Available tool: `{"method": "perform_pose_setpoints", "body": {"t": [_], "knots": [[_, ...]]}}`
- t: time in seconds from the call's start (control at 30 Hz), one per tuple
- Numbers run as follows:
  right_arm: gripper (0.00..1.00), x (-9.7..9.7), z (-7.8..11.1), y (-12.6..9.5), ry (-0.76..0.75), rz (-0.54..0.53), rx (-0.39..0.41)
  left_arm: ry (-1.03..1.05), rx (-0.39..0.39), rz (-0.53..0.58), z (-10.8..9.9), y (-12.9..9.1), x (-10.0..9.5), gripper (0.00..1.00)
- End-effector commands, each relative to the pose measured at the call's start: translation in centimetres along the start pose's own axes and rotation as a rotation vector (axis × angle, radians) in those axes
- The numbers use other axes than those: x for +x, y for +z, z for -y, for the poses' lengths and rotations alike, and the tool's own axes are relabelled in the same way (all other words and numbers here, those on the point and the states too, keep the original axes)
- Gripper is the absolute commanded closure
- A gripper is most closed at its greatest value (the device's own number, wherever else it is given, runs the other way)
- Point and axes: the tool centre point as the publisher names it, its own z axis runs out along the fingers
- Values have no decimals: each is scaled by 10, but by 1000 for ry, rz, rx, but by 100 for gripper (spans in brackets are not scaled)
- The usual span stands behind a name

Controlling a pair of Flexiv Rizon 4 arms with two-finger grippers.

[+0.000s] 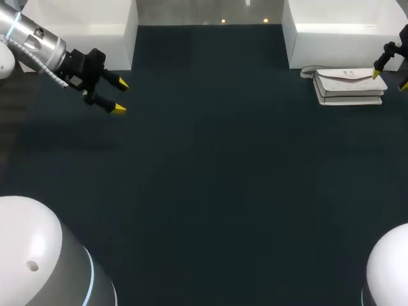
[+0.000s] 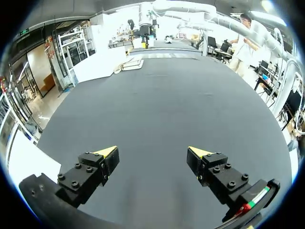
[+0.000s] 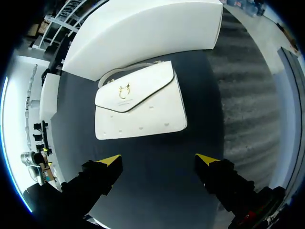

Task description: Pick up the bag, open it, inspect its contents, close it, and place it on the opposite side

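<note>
Here, a matte dark table (image 1: 210, 166) carries a white block (image 1: 347, 32) at 1 o'clock. The bag (image 3: 140, 107), flat, smooth and white with an envelope flap and gold clasp, lies just beside it, directly ahead of the right gripper (image 3: 158, 160), whose fingers are wide apart and empty. The left gripper (image 1: 120, 97) hangs at 10 o'clock, likewise spread, holding nothing.

A robotics lab. My left arm (image 1: 35, 39) and right arm (image 1: 400, 50) hang over a wide dark surface (image 1: 210, 191). Plain white boxes (image 1: 83, 25) stand at its far edge.
</note>
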Motion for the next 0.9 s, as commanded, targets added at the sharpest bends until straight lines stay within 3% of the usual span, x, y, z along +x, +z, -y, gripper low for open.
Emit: {"method": "perform_pose_setpoints", "body": {"t": [0.03,0.23,0.7,0.9], "knots": [[0,-6,-10,0,5,-7,33,-2,4,-21,-1,6,-5,0],[0,-12,-16,4,16,-17,31,1,-45,-22,2,11,-6,0],[0,-23,-34,12,22,-39,32,-5,-61,-16,1,12,-7,0],[0,-36,-46,22,51,-112,-8,-5,-61,-16,1,12,-7,0]]}}
